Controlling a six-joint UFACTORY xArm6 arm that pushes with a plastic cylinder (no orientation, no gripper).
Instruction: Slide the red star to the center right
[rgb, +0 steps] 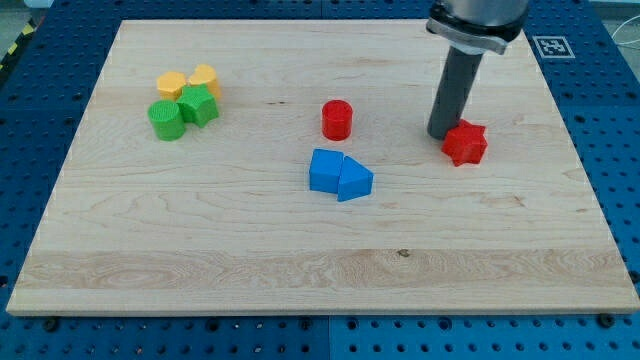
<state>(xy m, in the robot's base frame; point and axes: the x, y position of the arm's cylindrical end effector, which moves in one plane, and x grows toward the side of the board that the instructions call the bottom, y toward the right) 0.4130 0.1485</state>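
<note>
The dark rod's lower end, my tip (444, 135), is seen resting on the table just to the left of the red star-shaped block (466, 143), at the star's upper-left edge, touching it or nearly so; contact cannot be told for certain. No gripper is fitted to this arm, so nothing can be said to be apart, together or clamped. The red star is placed in the right part of the frame, a little above mid-height, on the pale wooden table (300, 270). Further left, near the middle of the frame, a red cylinder block (337, 120) is found, and below it a blue cube-like block (325, 170) touching a blue wedge-shaped block (354, 181). In the upper left of the frame a cluster is formed by two yellow blocks (187, 82) of unclear shape, a green cylinder block (165, 119) and a green block (199, 105) of unclear shape. The push itself is judged to be in hand, with the star still short of the right edge. A steady rightward slide is called for next, with the tip kept behind the star's left side so that it is not turned aside.
</note>
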